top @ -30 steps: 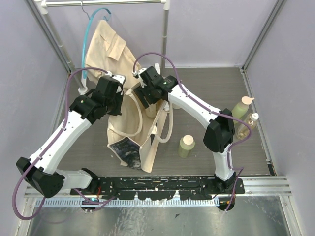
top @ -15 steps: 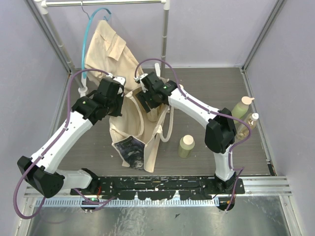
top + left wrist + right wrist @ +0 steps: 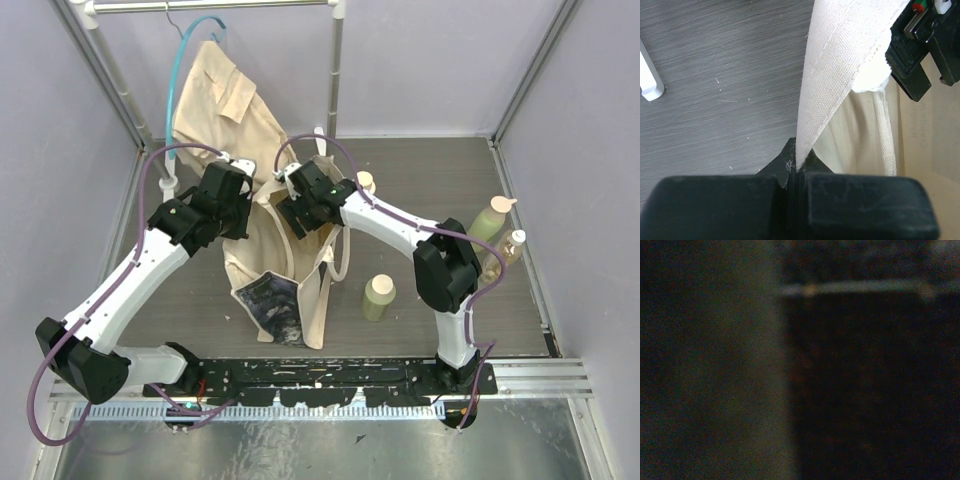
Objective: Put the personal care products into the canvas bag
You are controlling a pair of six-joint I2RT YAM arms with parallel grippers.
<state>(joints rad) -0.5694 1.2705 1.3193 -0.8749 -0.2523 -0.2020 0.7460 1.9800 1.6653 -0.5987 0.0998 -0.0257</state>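
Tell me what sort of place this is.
Most likely a robot test cell, not a home: plain lilac walls box in a grey wood-grain table, two white robot arms bolt to a black base rail, and a tan shirt hangs as a staged prop.

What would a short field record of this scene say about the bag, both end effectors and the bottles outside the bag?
bag: cream canvas tote bag with dark printed panel, standing open
left end effector: shut on the bag's rim
right end effector: at the bag's mouth; grip hidden
bottles seen outside: yellow-green round-capped bottle beside the bag; second yellow-green bottle and clear amber bottle at far right
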